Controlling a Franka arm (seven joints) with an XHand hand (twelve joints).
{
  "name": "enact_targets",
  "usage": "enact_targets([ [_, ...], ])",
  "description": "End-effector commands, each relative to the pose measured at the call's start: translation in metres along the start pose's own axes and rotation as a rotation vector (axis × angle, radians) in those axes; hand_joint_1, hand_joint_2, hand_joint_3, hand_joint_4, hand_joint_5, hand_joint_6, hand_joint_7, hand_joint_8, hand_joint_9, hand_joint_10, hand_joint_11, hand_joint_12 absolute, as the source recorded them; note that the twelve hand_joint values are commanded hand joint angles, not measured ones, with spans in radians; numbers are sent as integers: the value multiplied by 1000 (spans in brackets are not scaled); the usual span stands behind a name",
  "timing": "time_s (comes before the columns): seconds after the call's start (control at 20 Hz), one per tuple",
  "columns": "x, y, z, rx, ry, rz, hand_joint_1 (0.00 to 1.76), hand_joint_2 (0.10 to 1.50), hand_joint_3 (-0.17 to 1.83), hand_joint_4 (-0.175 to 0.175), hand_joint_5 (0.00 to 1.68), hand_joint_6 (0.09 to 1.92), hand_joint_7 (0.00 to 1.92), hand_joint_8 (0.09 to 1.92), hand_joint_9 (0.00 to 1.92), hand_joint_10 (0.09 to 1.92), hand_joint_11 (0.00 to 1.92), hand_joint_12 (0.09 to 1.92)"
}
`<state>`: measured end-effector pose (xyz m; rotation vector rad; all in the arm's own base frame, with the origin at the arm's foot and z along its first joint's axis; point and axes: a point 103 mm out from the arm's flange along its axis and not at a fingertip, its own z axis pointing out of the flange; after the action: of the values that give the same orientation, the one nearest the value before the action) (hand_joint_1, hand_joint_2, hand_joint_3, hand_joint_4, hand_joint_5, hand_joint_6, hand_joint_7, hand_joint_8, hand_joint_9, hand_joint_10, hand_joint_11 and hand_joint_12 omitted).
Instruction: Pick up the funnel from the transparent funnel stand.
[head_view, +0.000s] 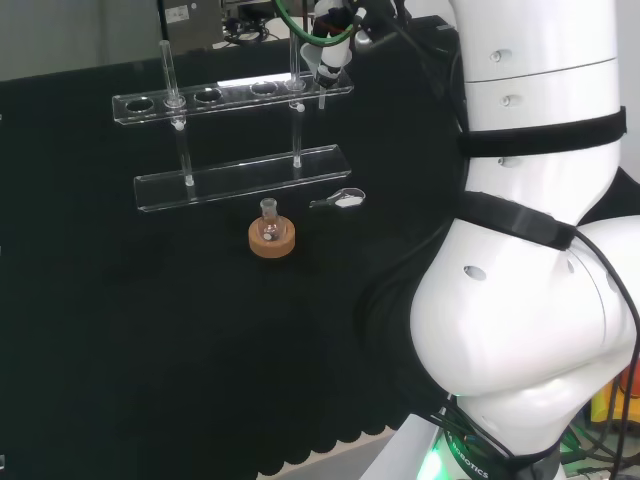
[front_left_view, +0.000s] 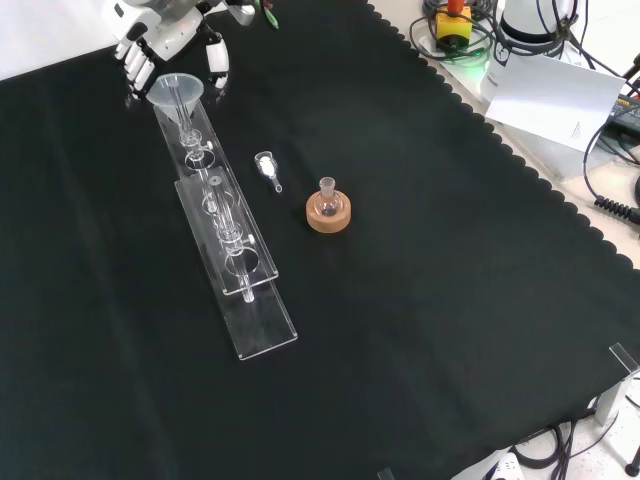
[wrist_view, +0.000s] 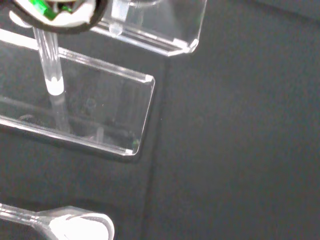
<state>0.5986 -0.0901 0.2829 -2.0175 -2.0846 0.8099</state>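
Funnel (front_left_view: 177, 93) sits in the stand's (front_left_view: 243, 268) far end hole, top of the front view; robot hand (front_left_view: 165, 45) right at it, fingers (front_left_view: 216, 62) curled around its rim on both sides.

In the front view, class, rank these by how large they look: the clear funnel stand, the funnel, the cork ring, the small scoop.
1. Funnel stand, by far.
2. Funnel and cork ring: alike; unranked.
3. Scoop, smallest.
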Motion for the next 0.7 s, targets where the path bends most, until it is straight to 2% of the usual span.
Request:
enact_targets([
  [0.05, -2, -6, -7, -28, -22, 8, 802, 667, 599, -42, 403, 87, 350, 736, 434, 667, 234, 1381],
  [0.35, -6, -22, -25, -42, -35, 18, 805, 670, 607, -41, 413, 87, 347, 736, 442, 661, 234, 1376],
  [0.7, -8, -55, -50, -55, -61, 50, 810, 668, 614, -41, 406, 87, 327, 730, 445, 654, 231, 1372],
])
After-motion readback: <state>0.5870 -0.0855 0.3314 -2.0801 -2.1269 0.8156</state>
